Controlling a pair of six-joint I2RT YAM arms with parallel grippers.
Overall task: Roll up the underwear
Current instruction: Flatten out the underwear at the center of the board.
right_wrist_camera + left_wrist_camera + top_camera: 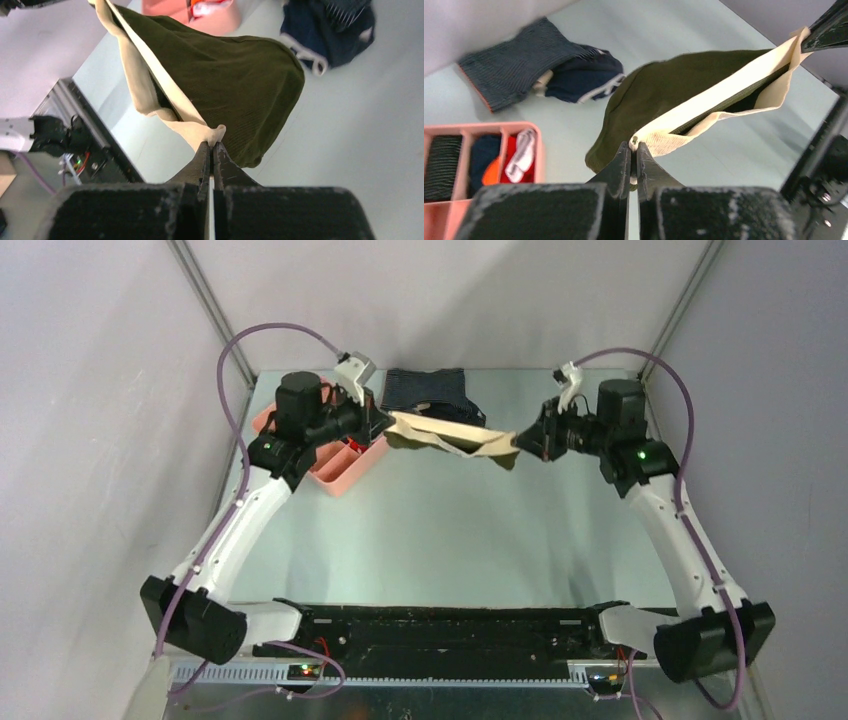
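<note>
Olive-green underwear (pixel 659 90), cream band (pixel 714 89) showing, hanging stretched above tabletop (pixel 450 540); left hand (pixel 634 152) and right hand (pixel 212 150) each pinching one band end.

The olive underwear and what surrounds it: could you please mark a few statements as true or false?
1. The underwear hangs stretched between the left gripper and the right gripper. True.
2. The left gripper is open and empty. False: it is shut on the underwear's pale waistband.
3. The right gripper is shut on the underwear. True.
4. The pink tray is empty. False: it holds dark, red and white cloth items.
5. The navy garment lies inside the tray. False: it lies on the table, against the striped garment.
</note>
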